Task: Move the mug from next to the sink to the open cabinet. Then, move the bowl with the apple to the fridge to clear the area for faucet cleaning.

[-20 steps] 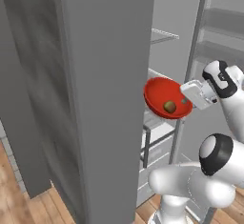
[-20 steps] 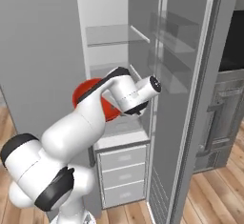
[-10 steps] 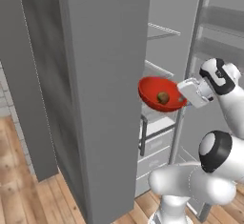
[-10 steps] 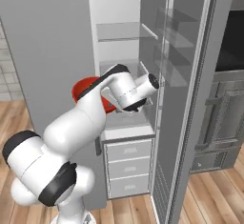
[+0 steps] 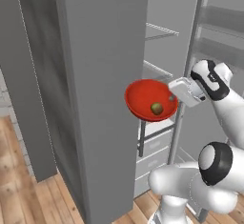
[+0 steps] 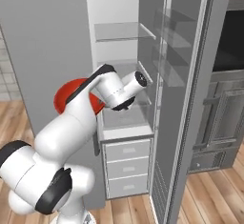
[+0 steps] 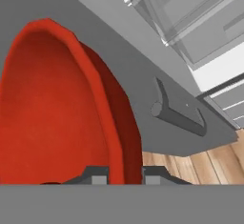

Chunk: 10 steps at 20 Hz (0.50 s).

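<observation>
My gripper [image 5: 173, 97] is shut on the rim of the glossy red bowl [image 5: 147, 99], holding it tilted in the air. The small brownish-olive apple [image 5: 157, 107] lies low in the bowl, near the fingers. The bowl hangs in front of the grey fridge [image 5: 105, 75], beside its open compartment with glass shelves [image 5: 162, 30]. In the hand view the bowl [image 7: 52, 113] looms large, and both fingertips [image 7: 99, 176] clamp its rim at the gripper [image 7: 125, 176]. From the right base view my arm hides most of the bowl [image 6: 66, 96]. The mug, sink and faucet are out of view.
The fridge's open door [image 6: 183, 75] with moulded shelves stands to the right of the compartment. A dark handle [image 7: 176, 111] sticks out from a grey panel close to the bowl. White drawers [image 6: 126, 163] sit below the shelves. Wood floor [image 5: 28, 189] runs around the fridge.
The whole scene has shifted in both base views, so the base has driven relative to the fridge. The bowl stays in the gripper, now a little further left against the fridge's side.
</observation>
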Tool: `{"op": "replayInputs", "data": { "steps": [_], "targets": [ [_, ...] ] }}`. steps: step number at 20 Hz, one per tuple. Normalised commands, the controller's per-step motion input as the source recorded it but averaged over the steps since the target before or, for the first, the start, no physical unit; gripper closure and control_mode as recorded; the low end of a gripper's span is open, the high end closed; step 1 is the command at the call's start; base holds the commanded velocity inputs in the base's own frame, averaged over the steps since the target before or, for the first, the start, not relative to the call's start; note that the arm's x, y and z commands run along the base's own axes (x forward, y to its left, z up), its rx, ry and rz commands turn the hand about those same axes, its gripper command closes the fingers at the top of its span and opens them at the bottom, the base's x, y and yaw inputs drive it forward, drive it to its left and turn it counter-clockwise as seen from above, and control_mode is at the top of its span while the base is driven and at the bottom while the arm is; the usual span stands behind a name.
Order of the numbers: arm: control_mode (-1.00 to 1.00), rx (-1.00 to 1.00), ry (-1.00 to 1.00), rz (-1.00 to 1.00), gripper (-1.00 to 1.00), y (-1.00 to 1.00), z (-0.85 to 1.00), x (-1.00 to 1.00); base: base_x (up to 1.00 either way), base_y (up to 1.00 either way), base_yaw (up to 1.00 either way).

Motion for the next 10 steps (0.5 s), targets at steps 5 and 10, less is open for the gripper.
{"op": "replayInputs", "data": {
  "steps": [5,10],
  "targets": [
    [1.00,0.00,0.00,0.00,1.00,0.00,0.00,0.00,0.05,-0.33,-0.22],
    [1.00,0.00,0.00,0.00,1.00,0.00,0.00,0.00,0.01,-0.13,-0.19]
  ]
}}
